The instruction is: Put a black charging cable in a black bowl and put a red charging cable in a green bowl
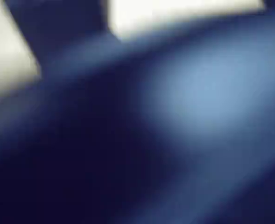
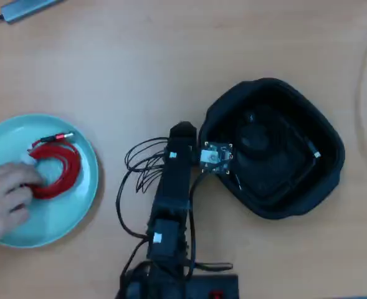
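A pale wood-grain table [image 2: 171,68] fills the overhead view. At lower centre stands the black robot arm [image 2: 171,199], its gripper [image 2: 253,134] just left of the large matte black rounded-square bowl [image 2: 323,180] at right; whether its jaws are spread cannot be told. The thin black charging cable [image 2: 308,149] lies inside that bowl. At left, the bright red coiled cable [image 2: 61,168] rests in the shallow mint-green round dish [image 2: 65,218], a human hand [image 2: 5,196] touching it. The wrist view is a blue blur.

I see bare table [image 2: 171,75] beyond the black bowl [image 2: 323,180]; a person's hand [image 2: 5,196] blocks the green bowl [image 2: 77,205].
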Motion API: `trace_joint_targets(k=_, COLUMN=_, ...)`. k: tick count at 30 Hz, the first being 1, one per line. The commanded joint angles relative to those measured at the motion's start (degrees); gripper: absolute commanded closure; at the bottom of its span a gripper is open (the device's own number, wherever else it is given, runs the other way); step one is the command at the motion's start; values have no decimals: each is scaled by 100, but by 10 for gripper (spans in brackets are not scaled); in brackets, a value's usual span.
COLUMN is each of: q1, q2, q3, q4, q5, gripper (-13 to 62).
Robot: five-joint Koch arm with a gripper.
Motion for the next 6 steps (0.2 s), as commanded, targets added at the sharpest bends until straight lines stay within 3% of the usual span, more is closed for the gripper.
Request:
trace_joint_targets(k=1, q1=9, q2=-26, q3=-9, q4=-325, q5=-132, gripper=132)
trace_joint_targets(k=6, q1=35, q2=-44, q3=35, q4=-396, q5=-132, gripper=134)
